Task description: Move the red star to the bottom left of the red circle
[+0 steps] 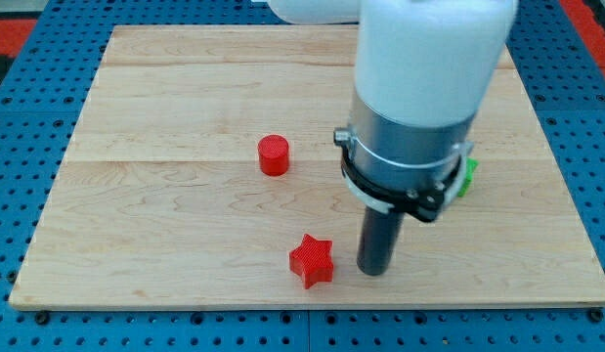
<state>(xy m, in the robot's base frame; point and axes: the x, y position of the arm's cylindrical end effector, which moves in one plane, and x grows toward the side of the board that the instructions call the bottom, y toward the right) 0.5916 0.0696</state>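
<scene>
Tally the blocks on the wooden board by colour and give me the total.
Red: 2, the red cylinder block and the red star block.
Green: 1, a green block mostly hidden behind the arm, shape unclear.
Total: 3 blocks visible.
My tip sits just to the view's right of the star.

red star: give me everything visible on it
The red star is a small, matte, plastic-looking block with a star-shaped top face and straight sides, lying flat on the wooden board near the view's bottom edge. It sits below and right of the red circle, apart from it. My tip stands just to its right, with a narrow gap visible.
</scene>
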